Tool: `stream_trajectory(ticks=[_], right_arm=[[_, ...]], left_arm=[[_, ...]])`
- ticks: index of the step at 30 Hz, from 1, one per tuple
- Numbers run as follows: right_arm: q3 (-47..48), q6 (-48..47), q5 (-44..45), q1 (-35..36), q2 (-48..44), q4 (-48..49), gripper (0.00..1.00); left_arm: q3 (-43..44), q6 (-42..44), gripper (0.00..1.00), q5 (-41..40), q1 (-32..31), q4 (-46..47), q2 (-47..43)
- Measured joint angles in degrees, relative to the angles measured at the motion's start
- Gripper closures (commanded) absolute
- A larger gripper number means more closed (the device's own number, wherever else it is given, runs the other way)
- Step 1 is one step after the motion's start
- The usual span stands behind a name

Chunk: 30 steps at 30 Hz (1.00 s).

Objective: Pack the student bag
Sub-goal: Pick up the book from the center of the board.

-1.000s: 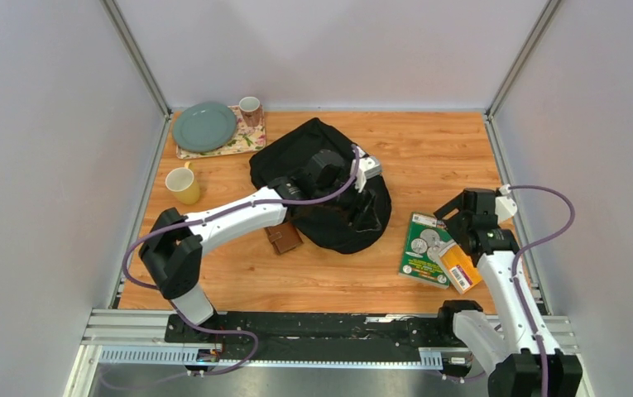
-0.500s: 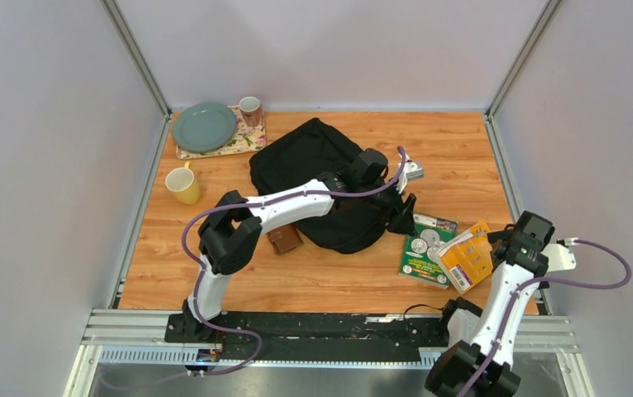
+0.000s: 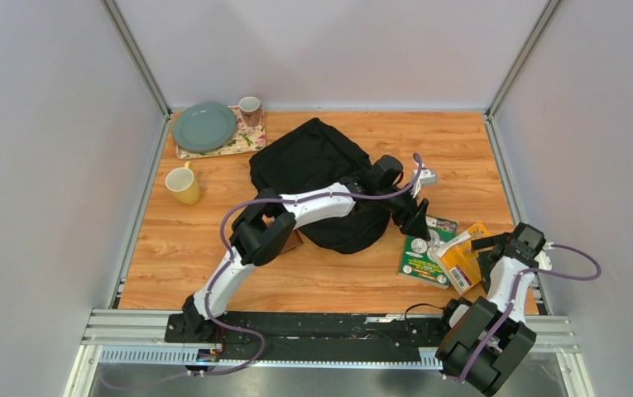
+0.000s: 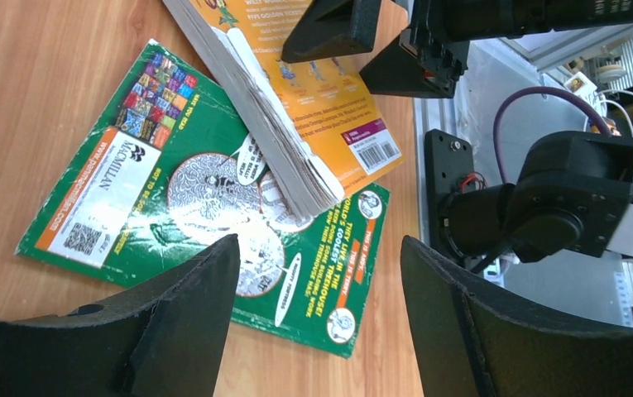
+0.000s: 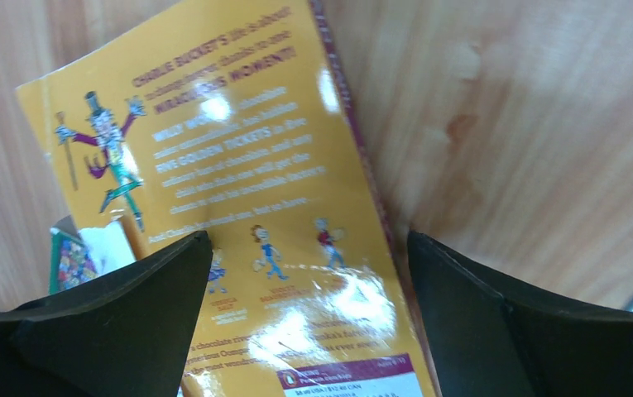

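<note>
- Wood-grain table (image 3: pixel 213 265) inside plain grey walls, with both arm bases at its near edge.
- Right gripper (image 3: pixel 485 246), near and right of the student bag, hangs over the orange paperback (image 5: pixel 238 190). Its jaws are spread wide and grip nothing.
- The orange back cover reads "CHARLIE BUCKET'S", "WILLY WONKA" and "FIVE GOLDEN TICKETS". There is a barcode label at one corner.
- Green book (image 4: pixel 205 198) lies flat just right of the bag, with the orange one's page edge resting across it. It carries a "MACMILLAN" sticker with a QR code, and "TREEHOUSE!" is legible in a bubble.
- Left gripper (image 4: pixel 317 281) hovers above the green cover, at the bag's right edge. The jaws stand apart and are empty.
- Student bag (image 3: pixel 313 161) sits mid-table, slumped, with the left arm crossing its near side.
- Judgement: the bag is soft, floppy and light, and the fabric will fold and drag. It is best pinched at a seam or the opening rim; the opening itself is not discernible.
- Brown wallet (image 3: pixel 294 240) peeks out at the bag's near-left edge.
- Yellow mug (image 3: pixel 183 184) stands left of the bag. Further back are a green plate (image 3: pixel 204 126) and a cup (image 3: pixel 250 107) on a floral mat (image 3: pixel 242 142).
</note>
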Motion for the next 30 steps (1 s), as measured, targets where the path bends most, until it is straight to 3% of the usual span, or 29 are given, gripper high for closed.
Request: stream_trajectory(ticks=[8, 19, 20, 21, 23, 24, 25, 26, 30], right_arm=[[-0.35, -6.38, -10.56, -0.15, 3.69, 8.24, 0.09], [-0.81, -9.84, -19.98, -0.09, 4.87, 10.38, 0.11], [-0.85, -9.94, -20.39, -0.09, 4.87, 10.40, 0.11], [-0.90, -10.05, -20.68, -0.11, 4.83, 10.43, 0.11], [-0.94, -10.32, -20.90, -0.11, 4.76, 10.45, 0.11], [-0.96, -10.45, -21.03, -0.11, 4.72, 10.43, 0.11], [-0.98, -10.60, -21.24, -0.11, 4.68, 10.43, 0.12], [-0.98, -10.75, -21.42, -0.11, 4.63, 10.40, 0.12], [-0.98, -11.02, -23.26, -0.11, 4.15, 10.10, 0.12]], left_arm=[[5.07, -2.01, 0.20, -0.11, -1.33, 2.82, 7.32], [10.84, -6.67, 0.20, -2.51, -2.19, 5.35, 14.01], [10.91, -6.86, 0.25, -2.67, -2.23, 5.33, 14.01], [10.91, -7.04, 0.40, -2.73, -2.23, 5.33, 14.01], [10.91, -7.85, 0.57, -3.04, -2.21, 5.29, 14.14], [10.91, -8.13, 0.80, -3.08, -2.05, 5.27, 14.19], [10.91, -8.87, 0.86, -3.06, -1.95, 5.20, 14.27], [10.91, -9.64, 1.00, -3.21, -1.84, 5.18, 14.27], [10.91, -10.84, 1.00, -3.28, -1.68, 5.01, 14.27]])
